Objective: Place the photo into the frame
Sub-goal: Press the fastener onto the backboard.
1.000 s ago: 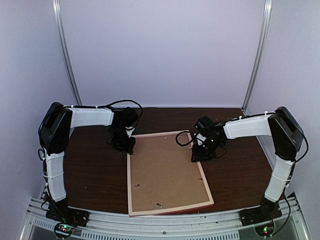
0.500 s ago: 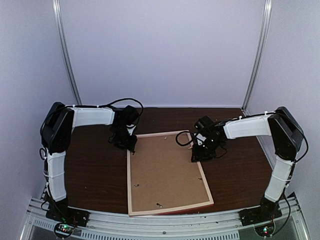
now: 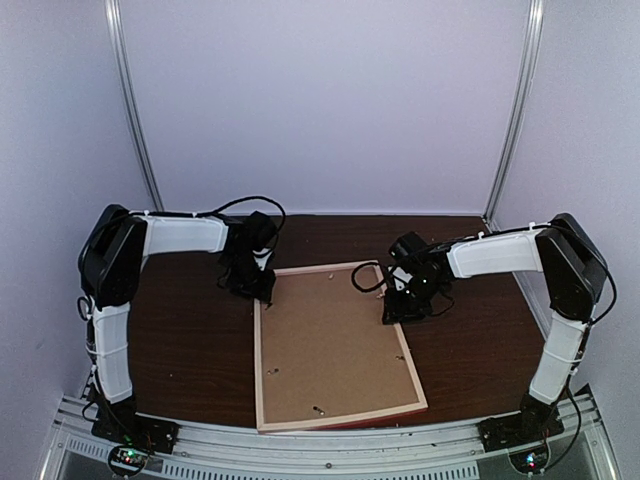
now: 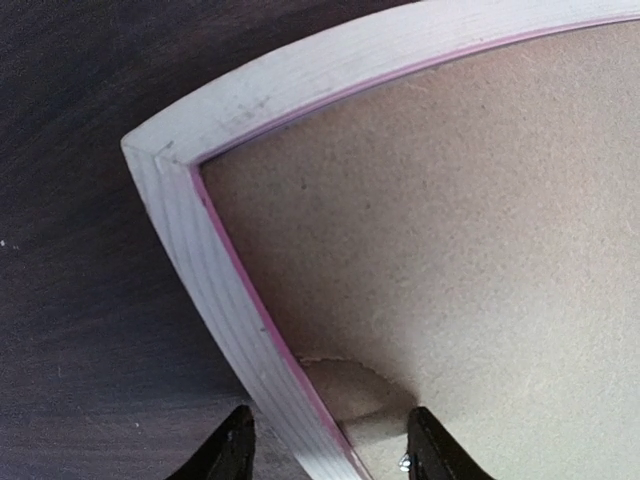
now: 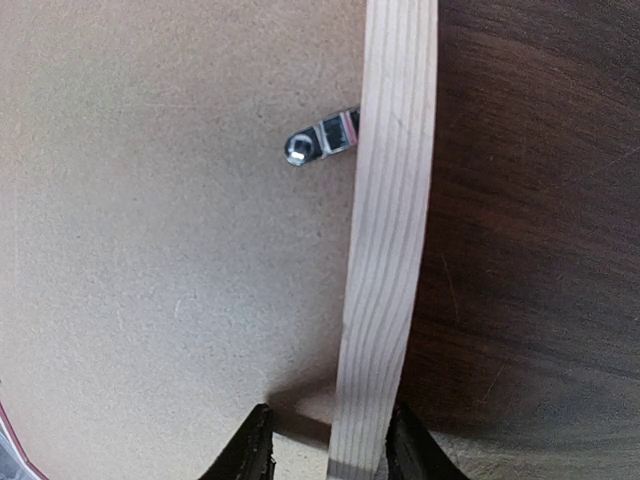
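The frame (image 3: 258, 370) lies face down on the dark table, pale wood back up, with a brown backing board (image 3: 330, 340) inside it. A thin pink line shows along its inner edge (image 4: 230, 290). The photo is out of view. My left gripper (image 3: 255, 290) hangs over the frame's far-left corner, open (image 4: 330, 450), its fingers astride the left bar with room on both sides. My right gripper (image 3: 400, 312) is open (image 5: 325, 445) astride the right bar (image 5: 390, 250). Its outer finger sits close against the wood and its inner finger stands apart over the board.
A small metal retaining tab (image 5: 320, 140) sticks out from the right bar over the board. A rounded notch (image 4: 350, 390) marks the board's edge by the left bar. Purple walls close in the dark wooden table (image 3: 180, 340) at back and sides.
My left gripper has edged slightly toward the frame's far-left corner. The right arm and the frame have stayed where they were.
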Motion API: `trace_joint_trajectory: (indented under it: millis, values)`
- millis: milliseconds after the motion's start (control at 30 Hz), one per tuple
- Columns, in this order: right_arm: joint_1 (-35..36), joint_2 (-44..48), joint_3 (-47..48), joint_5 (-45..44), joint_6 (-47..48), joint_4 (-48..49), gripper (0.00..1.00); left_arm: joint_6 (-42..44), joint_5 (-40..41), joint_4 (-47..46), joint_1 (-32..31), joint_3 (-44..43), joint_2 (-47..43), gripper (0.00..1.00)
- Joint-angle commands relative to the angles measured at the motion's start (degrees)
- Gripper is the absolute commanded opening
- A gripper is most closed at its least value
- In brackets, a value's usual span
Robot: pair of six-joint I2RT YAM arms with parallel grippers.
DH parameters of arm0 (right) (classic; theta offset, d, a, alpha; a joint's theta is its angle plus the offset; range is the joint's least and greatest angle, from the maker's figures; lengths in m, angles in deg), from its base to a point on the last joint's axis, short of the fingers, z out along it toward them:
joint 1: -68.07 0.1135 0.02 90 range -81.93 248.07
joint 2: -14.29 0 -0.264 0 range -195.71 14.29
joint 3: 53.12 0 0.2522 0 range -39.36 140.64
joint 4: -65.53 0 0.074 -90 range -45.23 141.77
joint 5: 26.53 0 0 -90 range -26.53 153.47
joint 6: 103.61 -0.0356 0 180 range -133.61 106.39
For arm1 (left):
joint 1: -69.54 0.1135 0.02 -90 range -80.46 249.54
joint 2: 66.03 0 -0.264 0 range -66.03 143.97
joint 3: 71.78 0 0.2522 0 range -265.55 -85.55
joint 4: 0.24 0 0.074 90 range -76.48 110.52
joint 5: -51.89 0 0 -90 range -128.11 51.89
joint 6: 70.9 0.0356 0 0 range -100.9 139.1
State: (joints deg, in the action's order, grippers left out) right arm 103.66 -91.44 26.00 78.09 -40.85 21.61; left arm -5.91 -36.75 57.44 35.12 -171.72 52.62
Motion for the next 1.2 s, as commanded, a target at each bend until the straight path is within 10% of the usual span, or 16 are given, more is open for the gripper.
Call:
trace_joint_trajectory:
  millis: [0, 1167]
  values:
    - [0.09, -3.85, -1.98, -1.20, 0.12, 0.05, 0.38, -1.32, -1.37, -0.58, -2.31, 3.55, 1.32, 0.53]
    - [0.09, -3.27, -4.01, -0.50, -0.89, 1.94, 0.37, -3.55, -2.70, -1.03, -5.14, 11.58, -4.77, 0.53]
